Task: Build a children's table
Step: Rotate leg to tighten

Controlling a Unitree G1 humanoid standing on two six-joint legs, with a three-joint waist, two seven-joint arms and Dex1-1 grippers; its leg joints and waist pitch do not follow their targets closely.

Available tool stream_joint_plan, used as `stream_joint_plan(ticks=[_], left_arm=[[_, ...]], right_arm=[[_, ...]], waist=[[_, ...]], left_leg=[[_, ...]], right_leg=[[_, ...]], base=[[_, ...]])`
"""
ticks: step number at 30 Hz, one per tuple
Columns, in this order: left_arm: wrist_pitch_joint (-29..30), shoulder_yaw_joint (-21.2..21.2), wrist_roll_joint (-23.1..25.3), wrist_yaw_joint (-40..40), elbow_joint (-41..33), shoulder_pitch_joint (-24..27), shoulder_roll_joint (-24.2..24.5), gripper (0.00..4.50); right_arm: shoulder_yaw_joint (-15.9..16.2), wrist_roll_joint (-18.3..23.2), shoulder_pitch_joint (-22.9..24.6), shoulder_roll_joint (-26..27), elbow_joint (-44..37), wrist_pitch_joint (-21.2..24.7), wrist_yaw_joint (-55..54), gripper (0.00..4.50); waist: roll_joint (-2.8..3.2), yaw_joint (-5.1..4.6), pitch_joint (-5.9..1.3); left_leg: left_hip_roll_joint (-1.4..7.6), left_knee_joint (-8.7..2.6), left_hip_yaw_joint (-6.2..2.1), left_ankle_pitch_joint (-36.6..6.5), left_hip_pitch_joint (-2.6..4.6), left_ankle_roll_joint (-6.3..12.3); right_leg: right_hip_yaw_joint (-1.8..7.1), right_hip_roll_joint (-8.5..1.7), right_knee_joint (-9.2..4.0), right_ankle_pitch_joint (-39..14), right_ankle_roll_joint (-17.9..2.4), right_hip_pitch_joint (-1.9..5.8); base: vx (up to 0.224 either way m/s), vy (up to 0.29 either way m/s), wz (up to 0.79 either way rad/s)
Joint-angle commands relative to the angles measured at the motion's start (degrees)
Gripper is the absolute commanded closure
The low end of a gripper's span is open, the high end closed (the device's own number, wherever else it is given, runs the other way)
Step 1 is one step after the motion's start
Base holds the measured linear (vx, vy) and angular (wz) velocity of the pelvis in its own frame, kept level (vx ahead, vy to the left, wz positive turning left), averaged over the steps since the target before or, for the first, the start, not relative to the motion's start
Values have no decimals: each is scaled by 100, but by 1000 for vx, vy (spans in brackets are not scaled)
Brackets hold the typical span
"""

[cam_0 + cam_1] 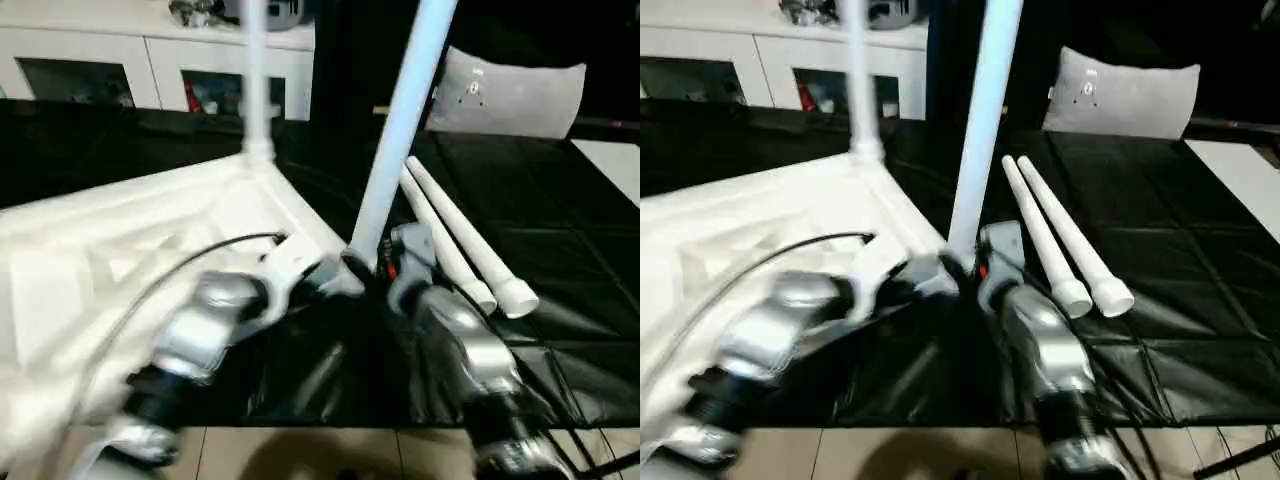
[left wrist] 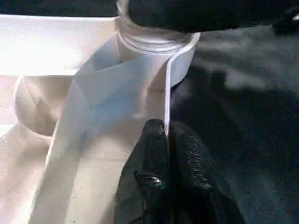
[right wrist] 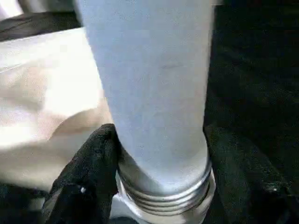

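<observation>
- Upside down, the table top [image 1: 120, 260] is lying on the black mat [image 1: 1180, 260], ribs facing up, at the robot's left.
- One leg [image 1: 256, 70] is standing upright in the far corner socket [image 1: 256, 152].
- Another leg [image 1: 400, 120] is rising, tilted, from the near corner socket [image 2: 180, 51].
- Two loose legs [image 1: 1065, 240] are lying side by side on the mat to the right.
- The right gripper [image 3: 159, 172] is gripping the tilted leg's base, a finger on each side.
- The left gripper [image 2: 167, 140] is gripping the top's edge wall.
- A white cabinet [image 1: 150, 60] is standing behind.
</observation>
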Motion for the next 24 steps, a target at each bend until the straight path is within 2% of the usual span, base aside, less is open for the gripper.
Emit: stream_joint_plan(ticks=[1,2,3,4,5,8,10,11,14,15,16,18,20,21,22,23,24], left_arm=[[-7,-52,-166,290,-112,-294,-362,450],[5,-47,-158,364,-91,-323,-415,450],[3,-74,-115,418,-75,-348,-440,450],[-24,-122,-70,414,-63,-364,-426,450],[-74,-186,-24,375,-60,-359,-373,450],[-189,-308,58,229,-113,-290,-193,450],[-171,-314,66,181,-147,-257,-135,450],[-231,-337,71,87,-140,-229,-36,450],[-359,-368,64,-79,-103,-183,141,450],[-502,-401,2,-219,-51,-165,300,450],[-502,-401,2,-219,-51,-165,300,450],[-764,-481,-44,-567,18,-158,547,450],[-806,-490,-50,-637,31,-157,590,450],[-1008,-552,-100,-924,72,-158,772,450],[-1068,-578,-116,-1013,87,-162,838,450],[-1179,-604,-128,-1112,111,-171,901,450],[-1282,-639,-166,-1292,114,-170,987,450]], right_arm=[[448,113,23,359,103,133,188,193],[456,102,19,374,105,89,166,143],[458,30,25,386,117,30,126,143],[458,-66,39,371,142,-23,56,143],[414,-107,68,347,170,-57,-19,124],[303,-100,178,240,61,-87,-96,102],[260,-70,234,185,-53,-67,-81,90],[245,-27,319,85,-185,-100,52,67],[215,70,480,-113,-443,-177,325,53],[207,145,616,-297,-683,-224,634,53],[207,145,616,-297,-683,-224,634,33],[241,177,796,-712,-1028,-346,1104,15],[245,180,830,-799,-1088,-373,1190,6],[263,267,922,-1156,-1289,-454,1669,6],[272,308,953,-1284,-1360,-469,1851,6],[285,333,971,-1417,-1408,-496,2030,6],[325,367,979,-1620,-1451,-489,2318,6]], waist=[[29,25,-283],[27,39,-293],[-13,55,-313],[5,78,-313],[11,85,-317],[10,124,-339],[12,147,-341],[22,150,-336],[29,150,-327],[48,156,-318],[42,159,-318],[35,159,-308],[31,165,-296],[73,164,-291],[53,166,-289],[73,178,-297],[65,190,-297]], left_leg=[[-139,-463,127,-1610,-111,198],[-130,-461,142,-1520,-116,234],[-124,-449,158,-1386,-117,275],[-119,-455,159,-1239,-139,282],[-121,-449,167,-1180,-138,287],[-127,-436,186,-810,-146,337],[-130,-440,192,-692,-142,359],[-127,-445,192,-654,-141,356],[-116,-460,190,-750,-131,361],[-112,-464,185,-830,-134,356],[-115,-463,183,-874,-135,360],[-112,-467,181,-979,-132,366],[-112,-474,182,-1016,-141,372],[-105,-480,173,-1089,-129,349],[-99,-479,173,-1144,-125,370],[-95,-472,176,-1131,-114,381],[-91,-469,181,-1076,-120,398]], right_leg=[[96,-145,-509,-2836,-392,319],[117,-143,-494,-2610,-451,316],[135,-143,-464,-2347,-545,324],[153,-148,-421,-2124,-631,338],[160,-147,-410,-2023,-667,338],[181,-146,-340,-1430,-843,383],[185,-148,-324,-1279,-908,404],[184,-145,-323,-1253,-915,410],[180,-143,-339,-1349,-902,406],[179,-149,-357,-1427,-886,411],[176,-148,-360,-1486,-873,415],[177,-146,-380,-1697,-820,407],[178,-147,-398,-1794,-795,406],[176,-155,-405,-1886,-814,390],[173,-149,-416,-1925,-797,396],[183,-154,-395,-1880,-828,388],[188,-153,-393,-1784,-861,393]], base=[[0,0,0],[0,0,0],[0,0,0],[0,0,0],[0,0,0],[0,0,0],[0,0,0],[0,0,0],[0,0,0],[0,0,0],[0,0,0],[0,0,0],[0,0,0],[0,0,0],[0,0,0],[0,0,0],[0,0,0]])
